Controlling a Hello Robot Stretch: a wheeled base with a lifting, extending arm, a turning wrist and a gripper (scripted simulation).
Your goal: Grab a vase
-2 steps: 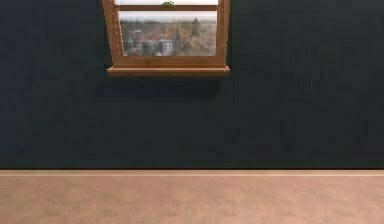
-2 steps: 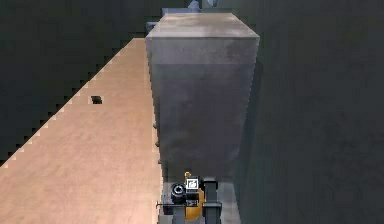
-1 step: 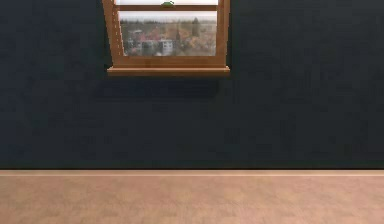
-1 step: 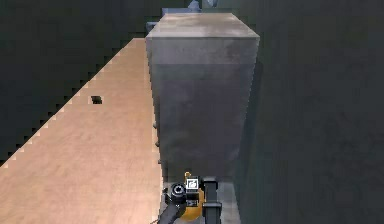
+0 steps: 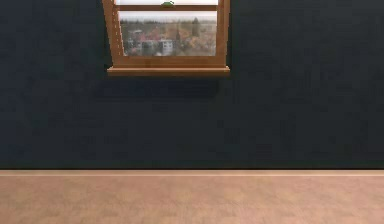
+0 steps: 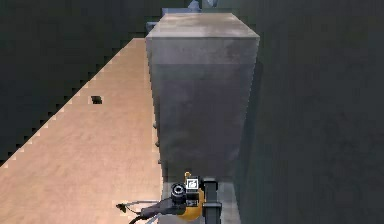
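My gripper [image 6: 126, 208] is low in the arm side view, its dark and yellow body close to the foot of a tall grey cabinet [image 6: 203, 90]. Its thin fingers reach toward the view's left with only bare tan floor behind them, so it holds nothing. A small grey-blue shape [image 6: 196, 6] peeks above the cabinet's far top edge; I cannot tell what it is.
A dark wall [image 5: 300, 110] with a wooden-framed window [image 5: 167, 40] stands ahead beyond a strip of tan floor [image 5: 190, 198]. In the arm side view, open floor [image 6: 90, 150] runs left of the cabinet between dark walls. A small dark object [image 6: 96, 99] lies on it.
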